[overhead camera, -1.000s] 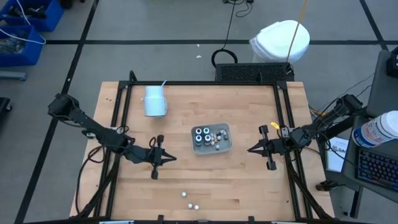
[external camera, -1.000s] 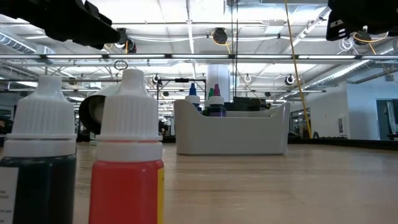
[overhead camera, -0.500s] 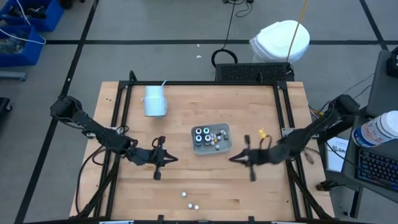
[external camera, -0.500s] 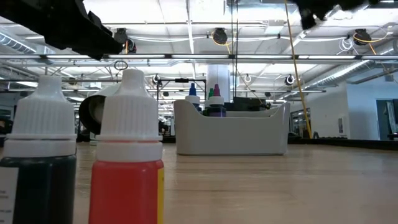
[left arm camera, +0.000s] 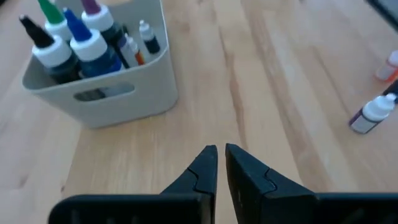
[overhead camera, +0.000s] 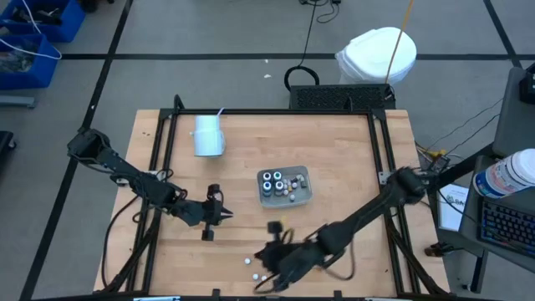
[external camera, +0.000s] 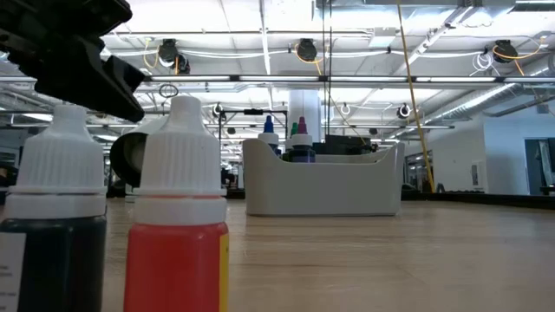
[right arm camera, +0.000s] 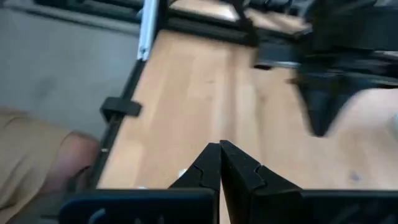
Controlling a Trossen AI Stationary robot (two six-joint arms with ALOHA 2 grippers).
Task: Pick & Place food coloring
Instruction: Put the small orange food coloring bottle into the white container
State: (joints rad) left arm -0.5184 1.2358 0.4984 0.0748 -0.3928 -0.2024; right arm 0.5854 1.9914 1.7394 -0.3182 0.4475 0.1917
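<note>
Three small white-capped food coloring bottles stand loose near the table's near edge (overhead camera: 255,270). The low view shows two of them close up, one dark (external camera: 56,221) and one red (external camera: 178,225). More bottles stand in the grey tray (overhead camera: 284,186) at the table's middle, also in the left wrist view (left arm camera: 99,81). My right gripper (overhead camera: 269,257), shut (right arm camera: 219,155), is blurred just right of the loose bottles. My left gripper (overhead camera: 219,216) is slightly open and hovers left of the tray, with loose bottles (left arm camera: 373,115) ahead of it.
A white cup (overhead camera: 207,135) lies toward the table's far left. Black frame rails run along the table's left (overhead camera: 159,176) and right (overhead camera: 386,167) sides. A dark arm part (external camera: 69,52) hangs over the bottles in the low view. Bare wood lies right of the tray.
My right arm has swept fast from the table's right edge across toward the near edge and left, ending beside the loose bottles. It shows blurred with motion. The bottles and the tray stand as before.
</note>
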